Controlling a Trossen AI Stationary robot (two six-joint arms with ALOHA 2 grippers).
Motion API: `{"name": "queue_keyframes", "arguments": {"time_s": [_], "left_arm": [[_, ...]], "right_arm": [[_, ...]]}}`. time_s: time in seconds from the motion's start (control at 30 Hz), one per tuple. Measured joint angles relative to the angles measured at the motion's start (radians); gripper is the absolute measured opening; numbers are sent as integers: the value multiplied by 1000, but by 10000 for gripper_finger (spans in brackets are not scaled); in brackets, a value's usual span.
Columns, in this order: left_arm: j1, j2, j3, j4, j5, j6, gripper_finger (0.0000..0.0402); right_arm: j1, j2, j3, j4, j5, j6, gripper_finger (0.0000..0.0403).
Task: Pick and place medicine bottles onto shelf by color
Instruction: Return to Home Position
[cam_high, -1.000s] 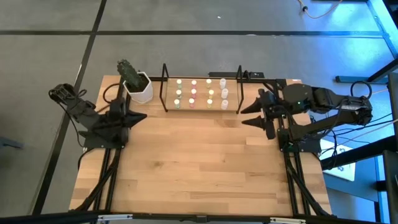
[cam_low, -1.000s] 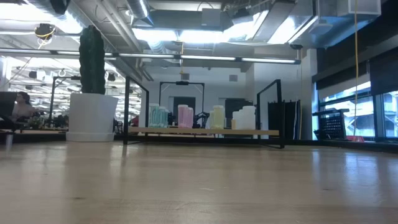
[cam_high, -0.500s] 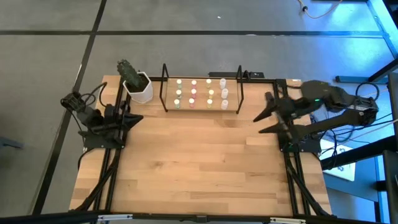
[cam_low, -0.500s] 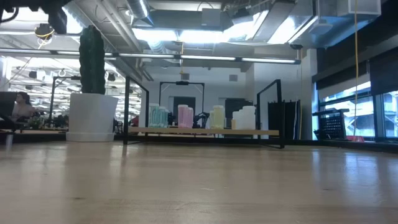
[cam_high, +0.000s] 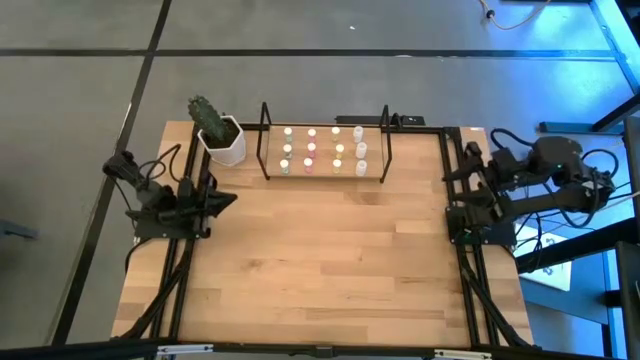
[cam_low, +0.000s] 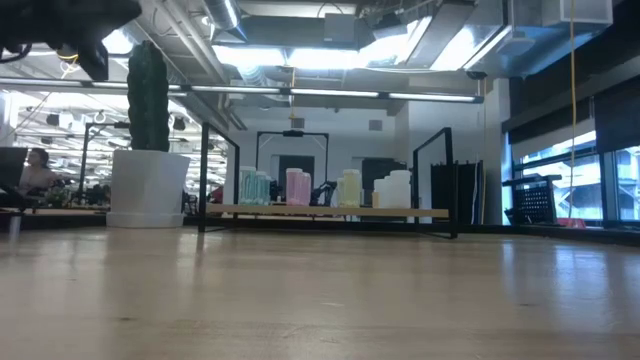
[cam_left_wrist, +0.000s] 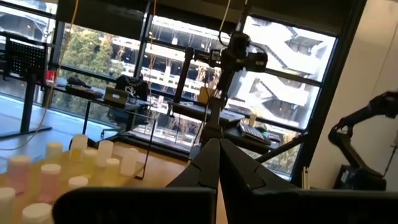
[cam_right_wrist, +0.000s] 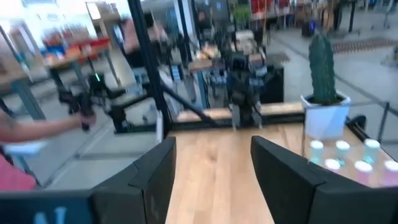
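Drawn back to the table's (cam_high: 320, 260) sides since a moment earlier, my left gripper (cam_left_wrist: 219, 144) was clenched empty, my right gripper (cam_right_wrist: 213, 146) spread; the bottles (cam_high: 323, 149) on the shelf (cam_high: 266, 150) looked light, stiff, slick, best pinched mid-body.

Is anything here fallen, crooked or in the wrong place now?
Nothing stands out. The medicine bottles stand upright on the shelf in colour columns; the cactus pot sits beside it; the left gripper and the right gripper wait at the table's sides.
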Motion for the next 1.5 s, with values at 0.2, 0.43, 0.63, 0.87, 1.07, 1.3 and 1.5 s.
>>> {"name": "queue_keyframes", "arguments": {"time_s": [0.2, 0.43, 0.63, 0.87, 1.07, 1.3, 1.5], "left_arm": [[0, 1, -71, 101, -2, -3, 1], [1, -1, -71, 130, -5, 3, 1], [1, -1, -71, 134, -8, -2, 4], [1, -1, -71, 133, -58, 12, 6], [1, -1, -71, 119, -123, 29, 17], [1, 0, -71, 110, -130, 29, 24], [1, 0, -71, 109, -141, 29, 15]], "right_arm": [[0, -183, -159, 85, -1, 13, 210], [0, -334, -247, 96, -1, 115, 210], [0, -375, -289, 58, 31, 141, 194], [0, -409, -306, 18, 68, 45, 93], [0, -460, -307, -5, 88, -19, 8], [0, -460, -360, -21, 97, -12, 12], [0, -462, -463, 106, 95, 7, 6]]}}
